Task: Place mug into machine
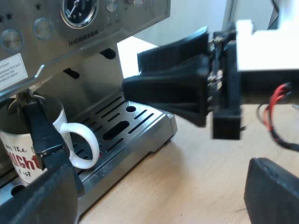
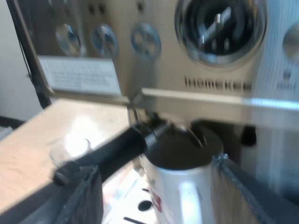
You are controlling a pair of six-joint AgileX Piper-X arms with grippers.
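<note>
A white mug (image 1: 23, 149) with red lettering stands on the machine's slotted drip tray (image 1: 140, 121), its handle (image 1: 86, 144) turned outward. Above the mug (image 2: 182, 191), the metal holder is locked in, and its dark handle (image 1: 39, 128) juts out over the rim. My right gripper (image 1: 133, 72) hovers above the drip tray with its fingers spread, apart from the mug. In its own view the right gripper (image 2: 154, 164) is open, and the mug shows between its fingers. My left gripper (image 1: 159, 177) is open wide over the table and holds nothing.
The espresso machine's steel front (image 1: 117, 23) with its round gauge (image 1: 78, 10) rises over the tray. A measuring glass (image 2: 70, 149) stands on the wooden table (image 1: 187, 177) beside the machine. The holder's handle (image 2: 107, 154) reaches out toward the glass.
</note>
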